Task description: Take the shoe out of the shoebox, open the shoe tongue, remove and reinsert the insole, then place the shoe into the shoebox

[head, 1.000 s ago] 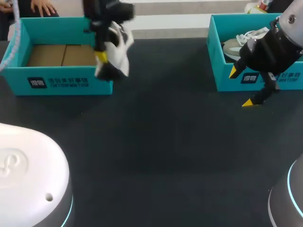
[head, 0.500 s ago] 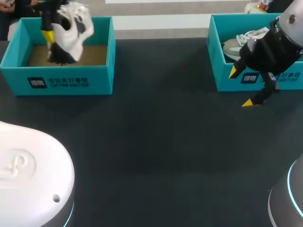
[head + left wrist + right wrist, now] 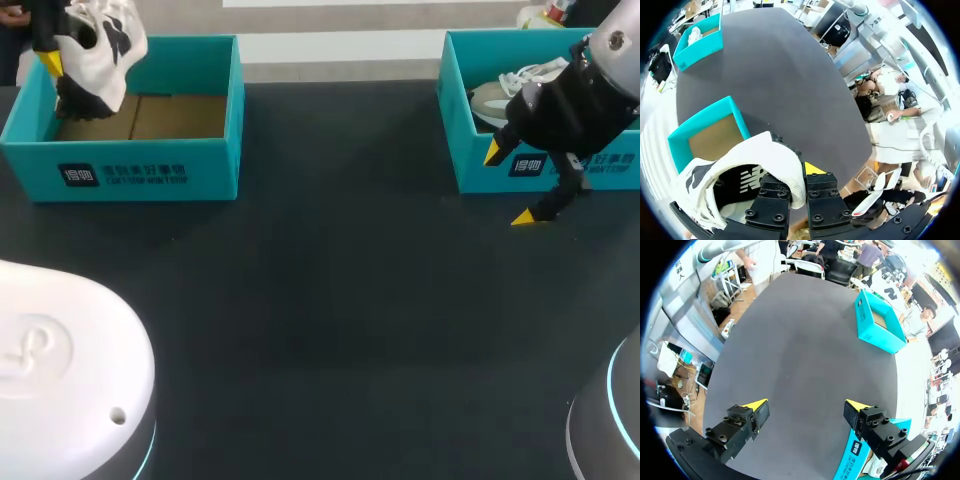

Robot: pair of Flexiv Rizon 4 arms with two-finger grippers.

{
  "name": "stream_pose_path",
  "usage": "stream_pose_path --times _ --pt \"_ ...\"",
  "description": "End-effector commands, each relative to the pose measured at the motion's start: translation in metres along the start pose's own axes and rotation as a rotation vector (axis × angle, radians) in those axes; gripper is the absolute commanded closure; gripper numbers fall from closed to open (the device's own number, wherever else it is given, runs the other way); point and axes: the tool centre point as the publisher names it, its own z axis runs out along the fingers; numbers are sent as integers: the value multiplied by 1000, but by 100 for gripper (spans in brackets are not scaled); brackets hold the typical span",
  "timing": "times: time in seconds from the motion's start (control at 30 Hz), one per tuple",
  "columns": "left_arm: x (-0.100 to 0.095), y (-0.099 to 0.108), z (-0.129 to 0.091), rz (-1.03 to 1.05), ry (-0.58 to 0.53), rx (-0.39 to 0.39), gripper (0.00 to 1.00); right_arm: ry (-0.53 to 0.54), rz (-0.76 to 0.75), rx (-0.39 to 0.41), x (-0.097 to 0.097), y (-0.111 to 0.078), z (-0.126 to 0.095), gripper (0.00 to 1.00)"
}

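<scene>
Now over the far left end of the teal shoebox (image 3: 150, 170), the white-and-black sneaker (image 3: 100, 45) hangs from my left gripper (image 3: 58, 70). A second ago it hung at the box's right wall, and half a second ago above the middle. So the arm has carried it leftward across the whole opening. I read this as the closing step, lining the shoe up before it goes down into the box. It is not set down yet. From the head view its dark lower end overlaps the left wall, and I cannot tell whether it touches the brown cardboard floor.

From the left wrist view, the left gripper (image 3: 800, 175) has its fingers pressed close together, pinching a fold of the sneaker (image 3: 740, 175) at its rim, with the shoebox (image 3: 705, 122) just ahead of it.

My right gripper (image 3: 508, 185) has not moved in that second. It hovers with fingers spread wide and nothing between them, just in front of a second teal shoebox (image 3: 465, 130) holding a grey-and-white shoe (image 3: 490, 100). The right wrist view shows the same gripper (image 3: 806, 407) apart over the bare black table (image 3: 805, 340).

The sneaker looks soft: white mesh upper, black inside with a white mark, draping limply from the grip and not sitting level.
</scene>
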Motion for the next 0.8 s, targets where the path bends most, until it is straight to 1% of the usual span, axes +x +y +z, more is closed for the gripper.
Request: stream_pose_path --times 0.03,0.37,0.4,0.47,0.53,0.63,0.7,0.73,0.8 --pt "2 -1 -1 1 -2 -5 100 2 0 2 -1 0 1 0" --pt "2 -1 -1 1 -2 -5 100 2 0 2 -1 0 1 0" --pt "1 5 -2 0 -5 13 100 2 0 2 -1 0 1 0" --pt "-2 15 -4 7 -9 -14 100 2 0 2 -1 0 1 0" --pt "-7 34 -7 3 -21 -18 100 2 0 2 -1 0 1 0" --pt "-13 57 -10 41 3 -14 100 2 0 2 -1 0 1 0" --pt "-17 77 -13 7 -4 -14 100 2 0 2 -1 0 1 0" --pt "-18 83 -14 10 -4 -14 100 2 0 2 -1 0 1 0" --pt "-21 100 -16 -8 0 -11 100 2 0 2 -1 0 1 0"
